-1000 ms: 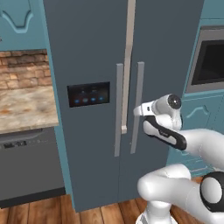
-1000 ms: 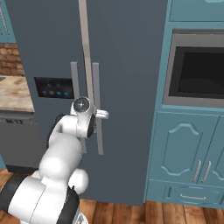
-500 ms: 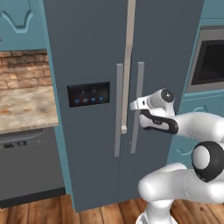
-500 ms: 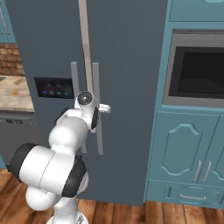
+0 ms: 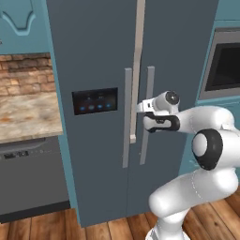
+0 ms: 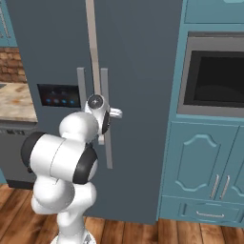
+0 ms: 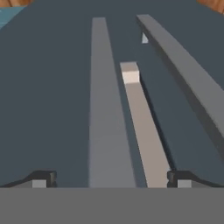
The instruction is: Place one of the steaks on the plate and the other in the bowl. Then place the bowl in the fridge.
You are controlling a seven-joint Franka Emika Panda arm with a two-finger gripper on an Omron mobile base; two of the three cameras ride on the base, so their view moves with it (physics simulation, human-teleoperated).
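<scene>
Zero fridge (image 5: 93, 56) doors open, centre frame.
Gripper (image 7: 111, 179) spread wide, empty, at handles (image 5: 126, 124); steaks, bowl unseen.

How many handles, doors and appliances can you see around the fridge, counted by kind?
Fridge doors: 2
Fridge door handles: 2
Wall oven: 1
Dishwasher: 1
Cabinet door handles below the oven: 2
Open tool: 1
Total: 9
</scene>
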